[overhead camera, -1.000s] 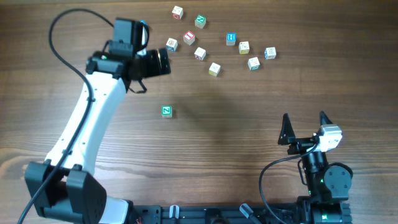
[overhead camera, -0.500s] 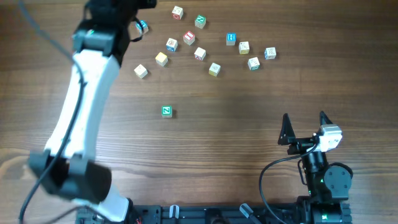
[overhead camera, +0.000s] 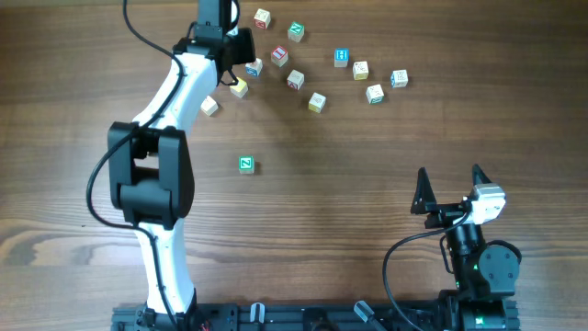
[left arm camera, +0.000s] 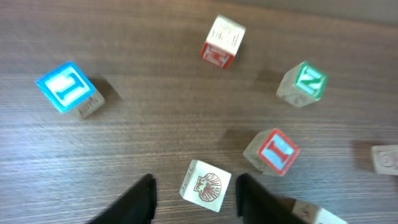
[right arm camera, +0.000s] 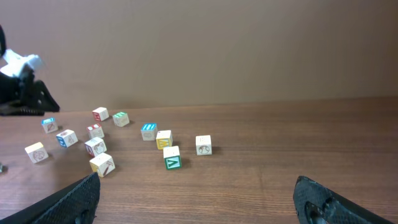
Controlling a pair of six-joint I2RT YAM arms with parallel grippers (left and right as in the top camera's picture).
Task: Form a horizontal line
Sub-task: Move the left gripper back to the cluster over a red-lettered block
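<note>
Small wooden letter cubes lie scattered at the far side of the table; no horizontal line of them shows. My left gripper point(overhead camera: 248, 66) is open at the cluster's left end, its fingers either side of a cream cube with a red shell picture point(left arm camera: 205, 185), a gap on each side. Ahead of it sit a blue cube point(left arm camera: 68, 87), a red-and-white cube point(left arm camera: 222, 42), a green cube point(left arm camera: 303, 84) and a red-faced cube point(left arm camera: 272, 152). A lone green cube point(overhead camera: 245, 165) sits apart, nearer the middle. My right gripper point(overhead camera: 450, 175) stays open and holds nothing, near the front right.
Two cream cubes point(overhead camera: 239, 87) point(overhead camera: 209, 106) lie just below the left arm's wrist. More cubes spread to the right, out to a blue-and-white one point(overhead camera: 398, 79). The left arm's elbow point(overhead camera: 147, 175) rises over the table's left side. Bare wood lies between the lone green cube and the right arm.
The left arm has swung round and now reaches down at the upper left of the cluster. Two cream cubes it covered a second ago now show. The right arm has not moved.
</note>
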